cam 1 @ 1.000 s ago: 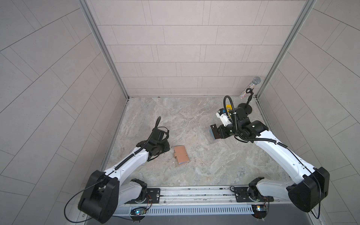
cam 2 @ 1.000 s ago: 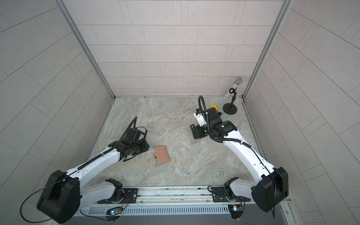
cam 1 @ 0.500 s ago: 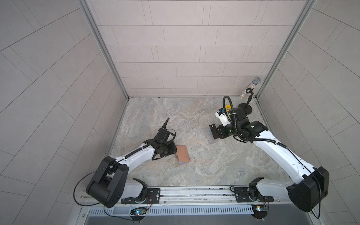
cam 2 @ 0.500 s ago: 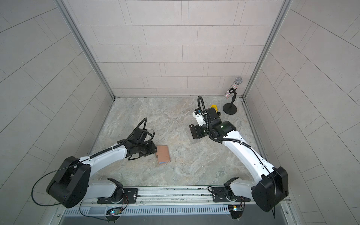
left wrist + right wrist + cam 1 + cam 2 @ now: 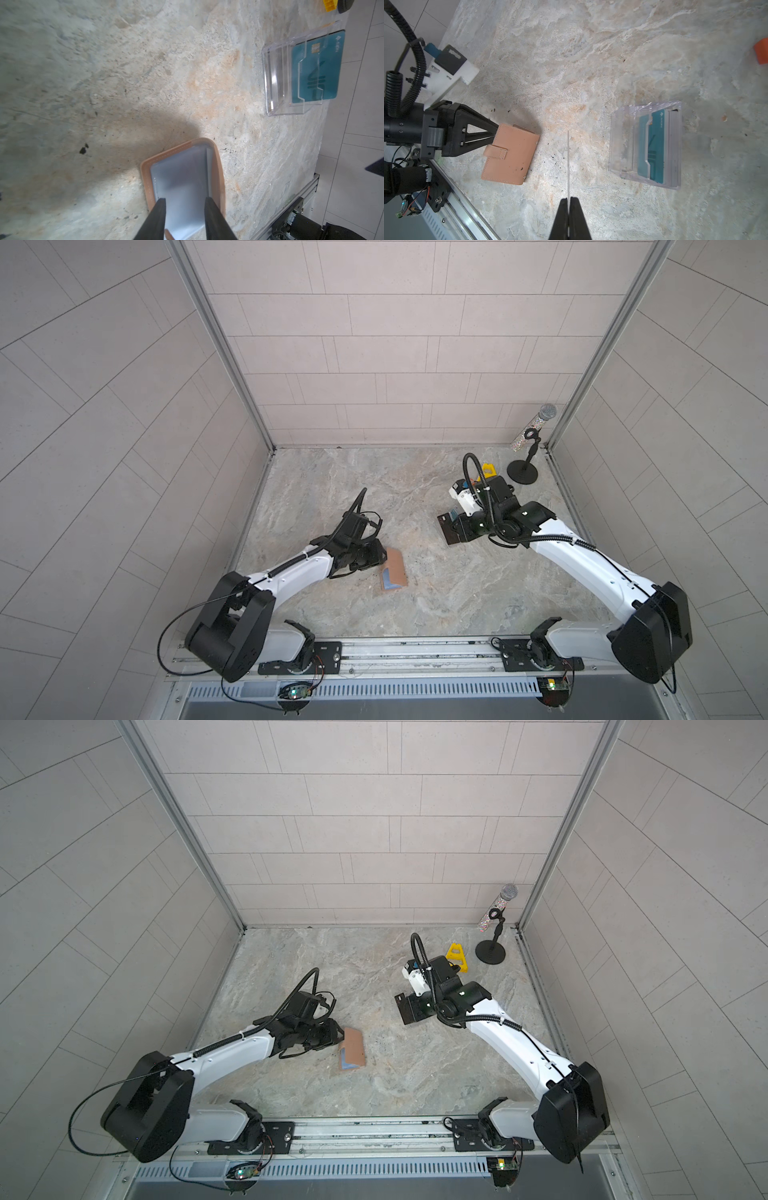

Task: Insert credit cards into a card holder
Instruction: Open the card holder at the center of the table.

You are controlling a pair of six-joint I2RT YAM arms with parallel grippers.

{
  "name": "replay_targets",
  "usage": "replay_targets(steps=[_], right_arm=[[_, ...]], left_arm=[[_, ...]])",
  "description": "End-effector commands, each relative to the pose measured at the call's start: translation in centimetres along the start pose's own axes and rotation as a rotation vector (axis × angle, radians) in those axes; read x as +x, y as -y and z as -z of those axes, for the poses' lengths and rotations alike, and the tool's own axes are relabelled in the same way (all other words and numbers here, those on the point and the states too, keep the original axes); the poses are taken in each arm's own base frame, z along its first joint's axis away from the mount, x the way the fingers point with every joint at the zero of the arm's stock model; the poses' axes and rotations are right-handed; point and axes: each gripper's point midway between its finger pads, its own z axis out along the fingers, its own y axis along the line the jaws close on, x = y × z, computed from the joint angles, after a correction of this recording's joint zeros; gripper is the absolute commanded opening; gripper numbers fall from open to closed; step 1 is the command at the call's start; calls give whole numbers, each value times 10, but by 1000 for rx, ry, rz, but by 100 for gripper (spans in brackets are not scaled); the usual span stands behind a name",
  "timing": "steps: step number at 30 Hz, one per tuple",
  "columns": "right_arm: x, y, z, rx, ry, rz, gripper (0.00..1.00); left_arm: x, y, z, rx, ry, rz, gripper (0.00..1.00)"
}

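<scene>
Left claw: the left claw (image 5: 185,200) is down low and released, black fingers (image 5: 160,209) parted, tips right at the edge of the tan leather card holder (image 5: 510,153).
Card holder: it lies on the marbled stone surface (image 5: 415,489), toward the front middle, snap tab on top. The cover is lifted a little on the left claw's side, so a blue-grey plastic sleeve (image 5: 182,182) shows inside the leather rim.
Right claw: the right claw (image 5: 568,199) is clenched on one thin pale card (image 5: 568,162), seen edge-on and sticking straight out of the jaws, well apart from the card holder.
Supply: a clear plastic box (image 5: 623,145) stands on the surface by the right claw, with teal cards (image 5: 654,145) upright in it; "VIP" lettering shows in the left wrist view.
Far corner: a microphone on a round black stand (image 5: 523,470).
</scene>
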Motion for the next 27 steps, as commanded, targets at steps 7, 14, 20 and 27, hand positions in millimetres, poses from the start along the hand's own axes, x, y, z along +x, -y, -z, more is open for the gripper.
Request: replay_targets(steps=[7,14,20,27], right_arm=[[-1,-16,-12,-75,11,-34,0],[3,-27,-15,-121,8,-42,0],[8,-27,-14,-116,2,-33,0],[15,-25,-16,-111,-18,-37,0]], left_arm=[[-6,34,-4,118,35,26,37],[-5,47,-13,137,47,27,35],[0,61,-27,151,39,20,28],[5,72,-35,133,42,-6,28]])
